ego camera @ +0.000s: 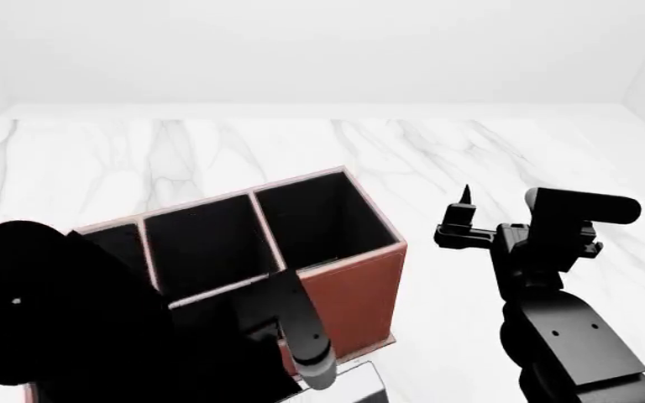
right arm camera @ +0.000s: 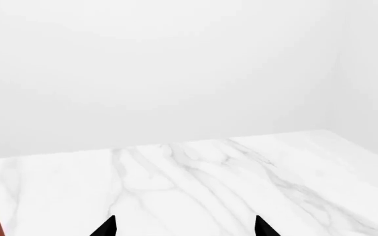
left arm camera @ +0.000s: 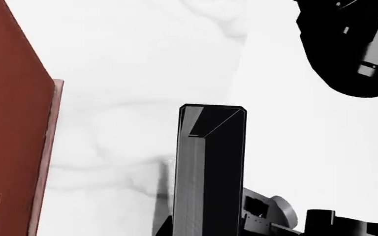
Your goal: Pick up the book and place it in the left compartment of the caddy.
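White marble desk (ego camera: 188,151): we see left gripper (left arm camera: 208,216) clamped on book (left arm camera: 212,167) beside caddy (ego camera: 351,290); right gripper (right arm camera: 183,227) spread, holding nothing.

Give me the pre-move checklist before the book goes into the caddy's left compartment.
1. Book gripped: ok. The book stands upright out of the left gripper.
2. Book over the caddy: not ok. In the left wrist view it is beside the caddy, outside its outer wall, with table showing between them.
3. Left compartment free: cannot tell. The left arm hides it in the head view.
4. Book lined up with the slot: cannot tell, since the slot is hidden.
5. Right gripper out of the way: ok. It is open and empty, off to the caddy's right over the table.
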Motion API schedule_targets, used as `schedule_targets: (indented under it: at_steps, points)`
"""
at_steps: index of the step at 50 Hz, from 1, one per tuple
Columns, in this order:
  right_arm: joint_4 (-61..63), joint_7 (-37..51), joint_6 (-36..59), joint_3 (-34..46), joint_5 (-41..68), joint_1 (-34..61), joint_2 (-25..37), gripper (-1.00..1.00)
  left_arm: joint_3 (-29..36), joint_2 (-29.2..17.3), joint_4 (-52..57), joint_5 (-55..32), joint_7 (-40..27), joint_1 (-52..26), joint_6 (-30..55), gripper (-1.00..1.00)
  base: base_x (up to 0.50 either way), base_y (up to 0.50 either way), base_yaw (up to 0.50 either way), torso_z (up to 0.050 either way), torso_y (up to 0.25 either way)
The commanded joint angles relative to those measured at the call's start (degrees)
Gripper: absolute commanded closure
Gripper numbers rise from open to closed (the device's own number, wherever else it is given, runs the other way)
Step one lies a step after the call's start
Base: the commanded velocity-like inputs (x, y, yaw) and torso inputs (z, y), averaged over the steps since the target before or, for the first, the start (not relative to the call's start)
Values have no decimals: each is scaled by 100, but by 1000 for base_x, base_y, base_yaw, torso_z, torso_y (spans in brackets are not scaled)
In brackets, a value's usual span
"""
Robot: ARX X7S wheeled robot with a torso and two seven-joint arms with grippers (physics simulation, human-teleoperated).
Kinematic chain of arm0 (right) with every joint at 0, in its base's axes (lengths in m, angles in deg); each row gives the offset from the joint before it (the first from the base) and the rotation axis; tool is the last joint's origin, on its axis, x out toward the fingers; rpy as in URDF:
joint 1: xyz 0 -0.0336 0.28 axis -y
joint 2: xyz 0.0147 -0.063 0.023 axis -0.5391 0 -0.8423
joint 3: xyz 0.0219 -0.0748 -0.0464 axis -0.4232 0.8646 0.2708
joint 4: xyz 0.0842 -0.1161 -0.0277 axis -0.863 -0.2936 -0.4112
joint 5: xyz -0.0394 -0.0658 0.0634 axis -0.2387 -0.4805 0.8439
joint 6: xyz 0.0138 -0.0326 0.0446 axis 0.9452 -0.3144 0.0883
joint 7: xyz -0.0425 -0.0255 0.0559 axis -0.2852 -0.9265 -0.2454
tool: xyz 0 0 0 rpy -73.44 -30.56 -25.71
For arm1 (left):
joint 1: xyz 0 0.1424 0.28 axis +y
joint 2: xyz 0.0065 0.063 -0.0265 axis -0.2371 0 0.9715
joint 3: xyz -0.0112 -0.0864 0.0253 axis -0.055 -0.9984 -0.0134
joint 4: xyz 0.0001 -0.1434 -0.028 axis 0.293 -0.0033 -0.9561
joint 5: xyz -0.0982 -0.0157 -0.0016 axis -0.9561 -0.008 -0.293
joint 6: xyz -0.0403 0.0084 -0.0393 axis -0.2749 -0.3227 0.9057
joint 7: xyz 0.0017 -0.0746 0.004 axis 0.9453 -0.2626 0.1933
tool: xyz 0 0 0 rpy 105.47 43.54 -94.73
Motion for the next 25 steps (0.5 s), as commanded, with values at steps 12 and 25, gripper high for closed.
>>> schedule_targets:
  at_steps: [12,25]
  points:
    - [-15,24,-30,9,34,12,11,-100,-550,-2358,812,-3369,-2590,-1549,-1106,100,0,0,0,0,1]
    - [-61,34,-60,0,57,33,16,-100,-706,-3139,795,-4475,-4816,-2460,-2233,100,0,0,0,0,1]
